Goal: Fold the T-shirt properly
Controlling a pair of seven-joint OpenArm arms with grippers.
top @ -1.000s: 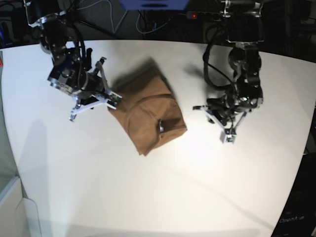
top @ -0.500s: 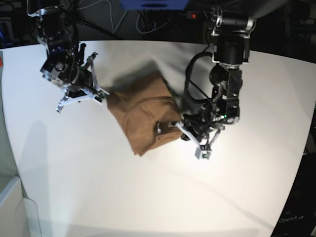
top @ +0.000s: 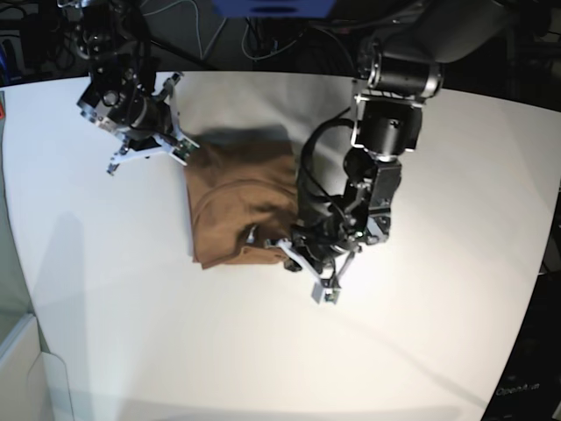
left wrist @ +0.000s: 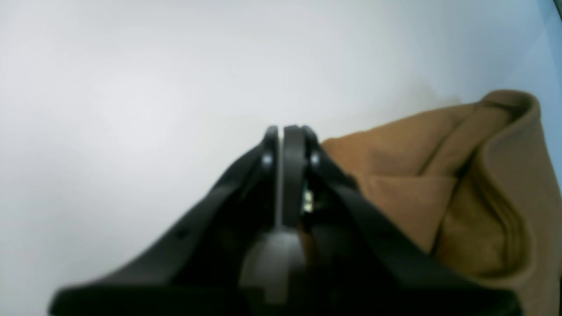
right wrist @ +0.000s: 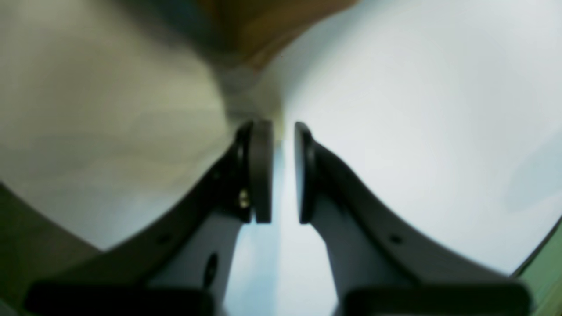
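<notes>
Right gripper hangs near the desk's far-left corner, just beside the far-left edge of the T-shirt. In the right wrist view its pads stand slightly apart with bare white surface between them, nothing held. Only a blurred brown strip of cloth shows at the top of that view. Judgement: this arm is parked off the cloth so the fold is not disturbed, close enough to pin the edge if it creeps.

The T-shirt lies as a compact brown packet on the far-middle of the desk, left of centre. Layers are stacked and the near edge is fairly straight. The neckline band curves across the top layer. A small pale spot at the near-right edge may be the tag; too small to be sure.

Left gripper sits low at the near-right corner of the packet. In the left wrist view the jaws are pressed together on nothing, the closed tip against or just beside the cloth edge. Real contact cannot be told from here. Judgement: closed jaws work as a blunt pusher, nudging or squaring the packet's side rather than lifting it.

Folding looks nearly done. What remains is tidying the outline; a hard push risks sliding the top layer off the lower ones
</notes>
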